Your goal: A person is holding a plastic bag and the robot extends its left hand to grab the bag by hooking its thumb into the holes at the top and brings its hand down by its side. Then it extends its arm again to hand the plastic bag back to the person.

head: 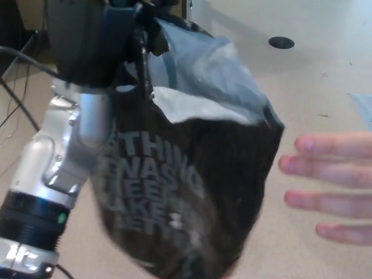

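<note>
Left hand (pixel 96 35) is up at about 11 o'clock, clamped on the top of the plastic bag (pixel 192 174). Bag's black with grey lettering, hanging dead centre, filling most of the view. Person's hand (pixel 334 186) sits at 3 o'clock, fingers stretched toward it, not quite touching.

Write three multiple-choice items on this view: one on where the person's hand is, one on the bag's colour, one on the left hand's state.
1. Where is the person's hand?
A. right of the bag
B. left of the bag
C. inside the bag

2. What colour is most of the bag?
A. yellow
B. black
C. red

3. What is the left hand doing?
A. open and holding nothing
B. resting on the floor
C. holding the bag's top

Answers: 1 A, fingers enter from the right edge; 2 B, dark plastic with pale lettering; 3 C, the bag hangs from it.
</note>
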### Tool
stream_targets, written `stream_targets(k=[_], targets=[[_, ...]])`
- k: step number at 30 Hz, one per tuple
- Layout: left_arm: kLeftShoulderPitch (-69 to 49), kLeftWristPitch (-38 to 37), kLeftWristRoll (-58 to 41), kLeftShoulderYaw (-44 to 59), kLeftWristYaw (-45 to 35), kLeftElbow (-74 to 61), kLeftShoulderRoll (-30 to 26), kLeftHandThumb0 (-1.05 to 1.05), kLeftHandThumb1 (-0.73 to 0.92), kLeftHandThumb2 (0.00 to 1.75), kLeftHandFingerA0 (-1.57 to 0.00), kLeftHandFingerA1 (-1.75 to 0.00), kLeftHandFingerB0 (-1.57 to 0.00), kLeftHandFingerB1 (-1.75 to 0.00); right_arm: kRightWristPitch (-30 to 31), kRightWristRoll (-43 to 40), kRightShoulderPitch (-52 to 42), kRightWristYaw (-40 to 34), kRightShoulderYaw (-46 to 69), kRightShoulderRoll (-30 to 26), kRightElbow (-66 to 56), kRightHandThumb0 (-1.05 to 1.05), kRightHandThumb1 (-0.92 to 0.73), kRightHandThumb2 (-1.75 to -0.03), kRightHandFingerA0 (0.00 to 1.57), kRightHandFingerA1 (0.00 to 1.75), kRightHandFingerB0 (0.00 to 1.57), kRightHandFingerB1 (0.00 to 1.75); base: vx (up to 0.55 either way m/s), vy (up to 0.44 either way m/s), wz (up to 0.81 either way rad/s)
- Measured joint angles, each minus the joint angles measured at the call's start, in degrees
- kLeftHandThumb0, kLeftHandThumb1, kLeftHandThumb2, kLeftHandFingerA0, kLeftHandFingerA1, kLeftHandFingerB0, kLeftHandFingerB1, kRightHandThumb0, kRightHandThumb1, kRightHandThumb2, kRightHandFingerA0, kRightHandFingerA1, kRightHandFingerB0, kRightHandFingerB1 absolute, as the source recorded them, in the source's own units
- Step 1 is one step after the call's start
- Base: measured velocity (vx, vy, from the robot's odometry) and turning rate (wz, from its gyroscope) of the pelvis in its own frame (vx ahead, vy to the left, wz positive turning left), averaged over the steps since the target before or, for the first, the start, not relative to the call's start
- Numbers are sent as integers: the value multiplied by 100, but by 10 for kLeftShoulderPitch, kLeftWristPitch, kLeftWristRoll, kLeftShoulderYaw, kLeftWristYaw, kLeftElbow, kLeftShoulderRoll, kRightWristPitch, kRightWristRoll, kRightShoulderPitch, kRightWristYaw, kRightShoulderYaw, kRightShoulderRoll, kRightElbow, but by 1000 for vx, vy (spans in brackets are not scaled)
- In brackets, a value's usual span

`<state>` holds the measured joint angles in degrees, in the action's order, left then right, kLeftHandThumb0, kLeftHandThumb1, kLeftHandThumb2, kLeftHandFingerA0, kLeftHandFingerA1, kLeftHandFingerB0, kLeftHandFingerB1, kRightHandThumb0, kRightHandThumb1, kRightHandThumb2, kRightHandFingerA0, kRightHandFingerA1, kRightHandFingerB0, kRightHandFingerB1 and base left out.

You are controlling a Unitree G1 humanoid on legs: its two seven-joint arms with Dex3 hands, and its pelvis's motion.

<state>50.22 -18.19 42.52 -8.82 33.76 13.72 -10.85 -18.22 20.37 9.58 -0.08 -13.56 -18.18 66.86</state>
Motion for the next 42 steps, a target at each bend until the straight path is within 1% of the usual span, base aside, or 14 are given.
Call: stream_targets(k=[5, 6, 11, 12, 23, 24, 25, 26, 27, 28, 31, 36, 37, 42], targets=[[41, 15, 4, -22, -5, -2, 36, -15, 70, 67, -94, -173, -72, -147, 3, 2, 0, -1, -4, 0, 0, -30, -69, -61, 63, 44, 55, 39, 0, 0, 0], [53, 18, 7, -28, -5, -2, 44, -10, 66, 86, -93, -172, -77, -140, 4, 2, 1, -1, -6, 0, 0, -29, -69, -61, 63, 44, 55, 39, 0, 0, 0], [82, 26, 23, -39, -2, -1, 52, -12, 74, 72, -93, -172, -72, -143, 8, 3, 1, -1, -8, -2, -2, -29, -68, -61, 62, 44, 55, 39, 0, 0, 0], [84, 26, 24, -39, -1, 0, 52, -14, 59, 91, -128, -145, -84, -122, 9, 3, 1, -1, -8, -2, -2, -30, -68, -61, 63, 45, 55, 40, 0, 0, 0], [86, 24, 23, -39, -2, 1, 46, -19, 57, 95, -124, -138, -85, -115, 12, 2, 1, -1, -4, -2, -10, -29, -68, -61, 64, 45, 56, 40, 0, 0, 0], [86, 24, 23, -39, -2, 0, 47, -22, 74, 61, -90, -148, -75, -82, 12, 2, 1, -1, -3, -2, -10, -29, -68, -61, 64, 45, 55, 40, 0, 0, 0], [86, 25, 23, -39, -3, -1, 49, -22, 74, 61, -90, -148, -75, -82, 12, 2, 1, -1, -3, -2, -10, -29, -68, -61, 64, 45, 55, 40, 0, 0, 0], [86, 29, 22, -39, -8, -7, 52, -57, 49, 72, -20, -42, -12, -37, 12, 2, 1, -1, -2, -2, -10, -29, -68, -60, 63, 45, 55, 40, 0, 0, 0], [85, 35, 21, -40, -18, -17, 54, -63, 41, 76, -4, -42, -3, -22, 12, 2, 1, -1, -2, -2, -10, -29, -68, -61, 63, 45, 55, 40, 0, 0, 0], [83, 40, 20, -40, -28, -25, 54, -63, 41, 76, -4, -42, -3, -22, 12, 2, 1, -1, -2, -2, -10, -29, -68, -61, 63, 45, 55, 40, 0, 0, 0], [81, 55, 18, -42, -56, -44, 55, -79, 47, 82, 0, 0, 0, 0, 11, 2, 1, -1, -2, -2, -10, -29, -68, -61, 63, 46, 54, 39, 0, 0, 0], [75, 77, 14, -44, -103, -69, 55, -73, 42, 82, 0, 0, 0, -3, 11, 2, 1, -1, -1, -1, -11, -29, -68, -61, 63, 46, 55, 40, 0, 0, 0], [74, 82, 13, -45, -113, -74, 55, -86, 45, 58, 0, 0, 0, 0, 11, 2, 1, -1, -1, -1, -11, -28, -68, -61, 63, 46, 55, 40, 0, 0, 0], [72, 100, 10, -49, -158, -94, 51, -90, 48, 55, 0, 0, 0, 0, 11, 2, 1, -1, -1, 0, -11, -29, -68, -61, 64, 46, 55, 40, 0, 0, 0]])
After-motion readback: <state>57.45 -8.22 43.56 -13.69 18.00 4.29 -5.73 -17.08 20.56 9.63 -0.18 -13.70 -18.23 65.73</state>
